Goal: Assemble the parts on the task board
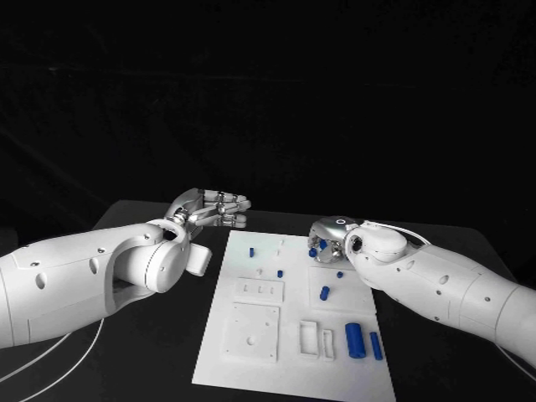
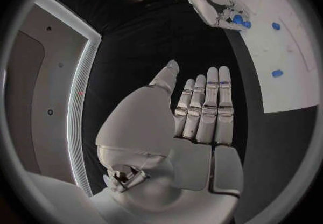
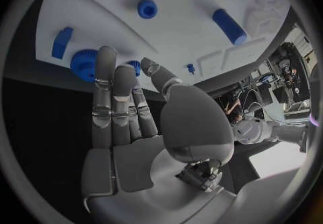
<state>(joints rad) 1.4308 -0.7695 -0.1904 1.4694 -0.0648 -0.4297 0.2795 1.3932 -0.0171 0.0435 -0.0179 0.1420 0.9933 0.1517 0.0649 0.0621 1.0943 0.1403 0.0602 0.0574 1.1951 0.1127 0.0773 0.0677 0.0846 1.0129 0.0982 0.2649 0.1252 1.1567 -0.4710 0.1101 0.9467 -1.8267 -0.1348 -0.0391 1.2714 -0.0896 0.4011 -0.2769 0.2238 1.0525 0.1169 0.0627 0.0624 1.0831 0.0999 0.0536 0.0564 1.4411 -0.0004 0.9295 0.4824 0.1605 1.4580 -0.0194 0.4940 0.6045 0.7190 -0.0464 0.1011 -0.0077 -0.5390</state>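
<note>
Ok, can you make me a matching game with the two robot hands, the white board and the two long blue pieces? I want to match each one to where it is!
Things:
1. left robot hand
2. right robot hand
3. task board
4. two long blue parts

Places:
a. lying side by side on the board, near its closest right corner
b. over the black table, just off the board's far left corner
c. in the middle of the table, between the two arms
d. at the board's far right edge, next to some blue parts

Pairs: 1-b, 2-d, 3-c, 4-a
</note>
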